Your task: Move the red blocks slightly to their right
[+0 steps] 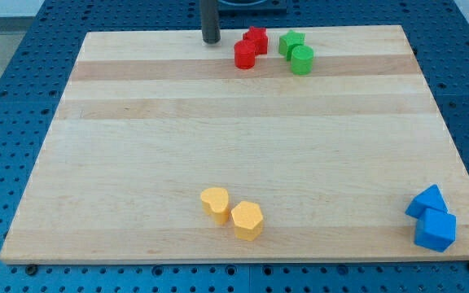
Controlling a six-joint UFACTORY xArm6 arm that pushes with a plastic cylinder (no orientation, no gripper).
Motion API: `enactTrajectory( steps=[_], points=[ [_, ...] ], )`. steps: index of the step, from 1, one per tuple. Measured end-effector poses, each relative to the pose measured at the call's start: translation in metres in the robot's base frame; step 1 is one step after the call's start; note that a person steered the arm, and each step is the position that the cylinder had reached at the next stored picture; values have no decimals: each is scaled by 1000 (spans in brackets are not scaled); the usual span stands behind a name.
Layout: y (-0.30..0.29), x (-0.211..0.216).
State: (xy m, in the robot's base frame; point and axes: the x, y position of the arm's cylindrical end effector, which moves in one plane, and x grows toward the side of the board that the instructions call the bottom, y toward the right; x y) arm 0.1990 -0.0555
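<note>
Two red blocks sit near the view's top, right of centre: a red cylinder (244, 54) and, touching it at its upper right, a red star-like block (256, 38). My tip (211, 39) rests on the board just left of the red blocks, a small gap away from the red cylinder. Two green blocks lie right of the red ones: a green star-like block (291, 42) and a green cylinder (302, 59).
The wooden board (218, 146) lies on a blue pegboard table. A yellow heart-like block (215, 203) and a yellow hexagonal block (247, 220) sit near the view's bottom centre. Two blue blocks (431, 218) sit at the bottom right corner.
</note>
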Motion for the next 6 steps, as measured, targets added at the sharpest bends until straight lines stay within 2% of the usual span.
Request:
enactTrajectory(
  steps=[4, 6],
  points=[
    [88, -4],
    [89, -4]
  ],
)
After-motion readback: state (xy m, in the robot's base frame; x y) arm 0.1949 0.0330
